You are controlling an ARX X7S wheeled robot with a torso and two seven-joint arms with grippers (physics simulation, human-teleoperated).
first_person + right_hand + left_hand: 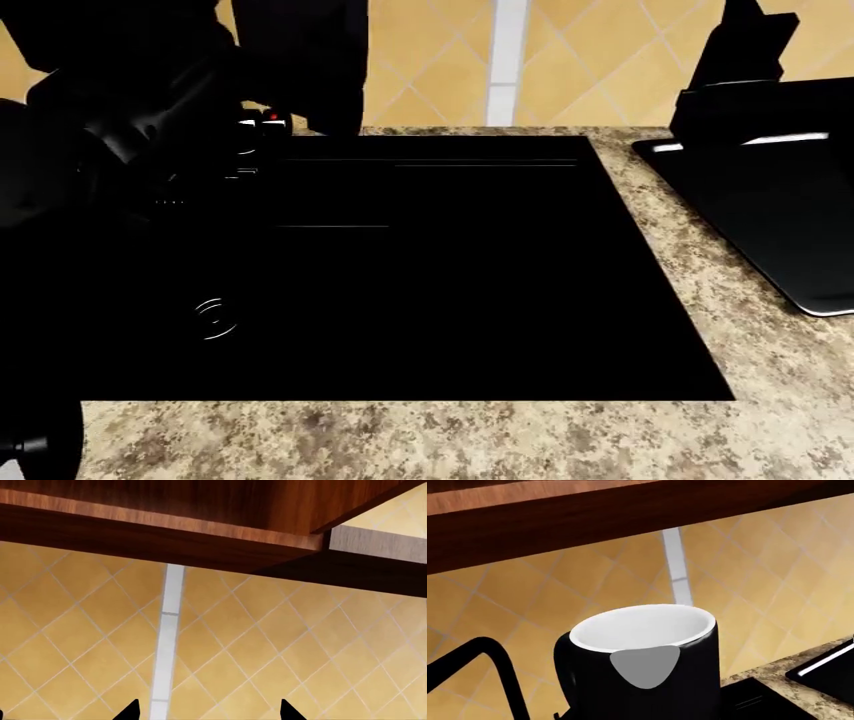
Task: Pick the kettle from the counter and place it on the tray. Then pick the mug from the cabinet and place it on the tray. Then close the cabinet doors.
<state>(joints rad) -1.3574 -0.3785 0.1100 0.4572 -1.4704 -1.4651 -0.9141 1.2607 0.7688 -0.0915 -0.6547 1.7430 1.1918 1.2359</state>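
Mug held by the left gripper, above the counter.
We see the left gripper (pixel 644 672) clenched on the mug (pixel 647 650), its grey patch below the white rim, across the sink from the tray (pixel 781 215); the right gripper's (pixel 208 711) fingertips stand apart, grasping nothing.

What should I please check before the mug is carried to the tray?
1. Grip: ok. The left pincer is shut on the mug, which has a grey patch below its rim.
2. Mug contents: ok. Its white inside looks empty.
3. Room on the tray: ok. The near part is bare.
4. Kettle on tray: cannot tell. The right arm hides part of the tray's far end.
5. Right pincer: ok. It is open, holds nothing and faces the tiled wall.
6. Path: ok. Only the sink lies between arm and tray.
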